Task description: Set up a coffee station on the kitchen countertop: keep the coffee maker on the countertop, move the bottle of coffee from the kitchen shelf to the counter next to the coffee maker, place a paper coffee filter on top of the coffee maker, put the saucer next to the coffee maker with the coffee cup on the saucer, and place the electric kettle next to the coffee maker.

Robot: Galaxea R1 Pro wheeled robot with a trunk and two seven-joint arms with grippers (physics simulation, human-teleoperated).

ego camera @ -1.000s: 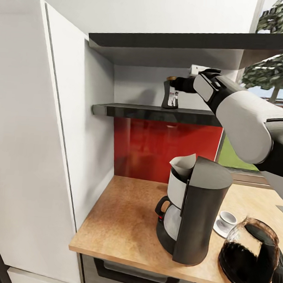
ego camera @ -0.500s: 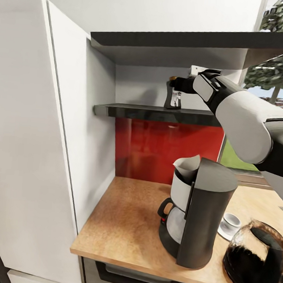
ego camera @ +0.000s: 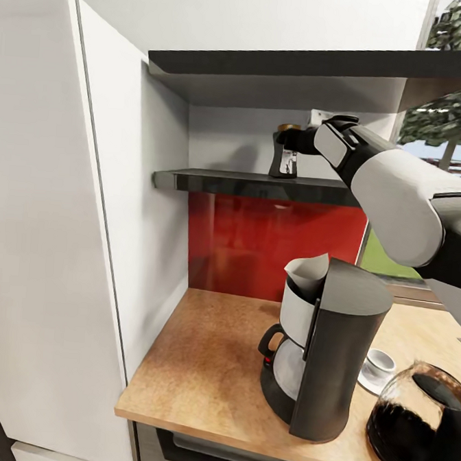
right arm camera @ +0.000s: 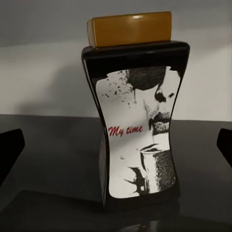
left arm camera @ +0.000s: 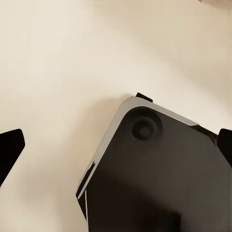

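Observation:
The bottle of coffee [ego camera: 284, 155], dark with an amber lid and a printed label, stands upright on the dark kitchen shelf [ego camera: 254, 185]. My right gripper [ego camera: 292, 139] is at its upper half, open. In the right wrist view the bottle [right arm camera: 137, 111] is centred between the spread fingertips [right arm camera: 9, 151], which do not touch it. On the countertop stands the black coffee maker [ego camera: 335, 351] with a paper filter [ego camera: 304, 271] in its top. Beside it a white cup [ego camera: 380, 361] sits on a saucer [ego camera: 366, 381]. A glass kettle [ego camera: 416, 426] with dark contents is at the front right. My left gripper [left arm camera: 116, 147] is open over pale floor.
A tall white cabinet [ego camera: 58, 232] walls off the counter's left side. An upper shelf [ego camera: 304, 64] hangs close above the bottle. A red backsplash [ego camera: 257, 243] lies behind the wooden countertop [ego camera: 200, 366]. A dark cornered body [left arm camera: 159, 179] fills part of the left wrist view.
The head camera has shifted a little, sliding the scene rightward in the picture. My right gripper has edged closer around the bottle, which still stands on the shelf.

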